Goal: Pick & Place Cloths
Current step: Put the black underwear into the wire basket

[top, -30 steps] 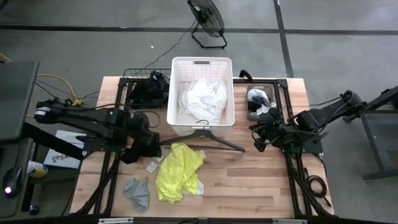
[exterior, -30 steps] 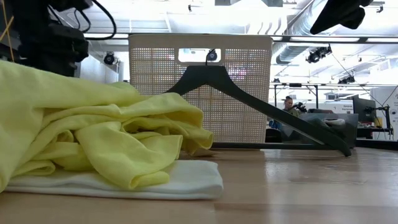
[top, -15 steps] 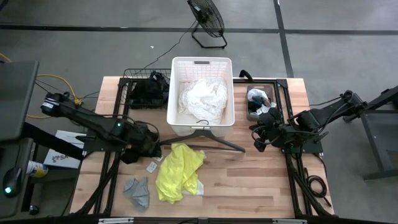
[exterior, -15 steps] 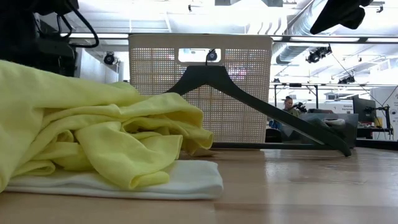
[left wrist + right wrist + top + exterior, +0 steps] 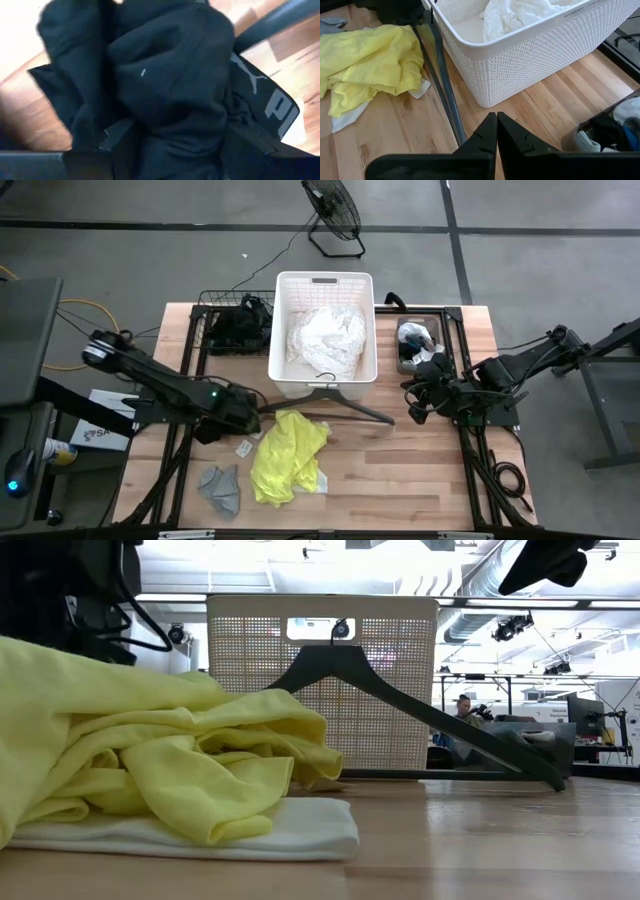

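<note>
The pale wooden surface spreads under me, and at its far middle stands the white slatted plastic basket, already holding the large white lacy cloth in a loose heap. Left of it a black wire tray carries a bundle of black cloths, and on the basket's other side a small dark bin holds small grey and white pieces. Against the basket's near wall lies the dark grey clothes hanger, and nearer the front sprawls the neon yellow cloth, with a small grey cloth off to its left. My left claw sits low at the hanger's left end, open around a soft black cloth with a grey printed waistband; it looks light, limp and likely to trail, so I judge a bunched fold the best hold. My right claw waits pressed together, holding nothing, near the small bin.
</note>
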Controlling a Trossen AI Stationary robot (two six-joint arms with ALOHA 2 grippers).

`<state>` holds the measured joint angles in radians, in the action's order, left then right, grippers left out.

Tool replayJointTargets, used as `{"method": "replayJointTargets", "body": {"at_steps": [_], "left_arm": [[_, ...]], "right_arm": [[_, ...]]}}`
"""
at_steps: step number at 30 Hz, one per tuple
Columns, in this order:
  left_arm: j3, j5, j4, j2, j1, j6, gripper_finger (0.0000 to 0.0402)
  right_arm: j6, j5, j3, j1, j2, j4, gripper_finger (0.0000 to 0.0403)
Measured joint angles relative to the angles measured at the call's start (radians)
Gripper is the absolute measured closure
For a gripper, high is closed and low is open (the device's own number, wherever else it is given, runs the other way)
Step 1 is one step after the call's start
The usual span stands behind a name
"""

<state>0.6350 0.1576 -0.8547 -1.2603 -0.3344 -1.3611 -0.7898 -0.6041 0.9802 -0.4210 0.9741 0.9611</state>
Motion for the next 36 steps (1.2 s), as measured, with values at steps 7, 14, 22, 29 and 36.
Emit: {"method": "replayJointTargets", "body": {"at_steps": [7, 14, 22, 29, 36], "left_arm": [[-0.032, -0.007, 0.09, -0.038, 0.0, 0.023, 0.0168], [-0.084, -0.014, 0.127, -0.036, 0.0, -0.005, 0.0168], [-0.085, -0.028, 0.126, -0.038, 0.0, -0.005, 0.0227], [-0.085, -0.03, 0.108, -0.038, 0.0, -0.005, 0.0342], [-0.078, -0.039, 0.078, -0.037, 0.0, 0.051, 0.038]], "right_arm": [[0.0, 0.0, 0.0, 0.0, 0.0, 0.0, 0.04], [-0.004, 0.0, 0.0, 0.0, 0.0, -0.001, 0.0401], [-0.005, 0.0, 0.0, 0.0, 0.0, -0.002, 0.0401], [-0.005, 0.0, 0.0, 0.0, 0.0, -0.002, 0.0401], [-0.005, 0.0, 0.0, 0.0, 0.0, -0.002, 0.0401]]}}
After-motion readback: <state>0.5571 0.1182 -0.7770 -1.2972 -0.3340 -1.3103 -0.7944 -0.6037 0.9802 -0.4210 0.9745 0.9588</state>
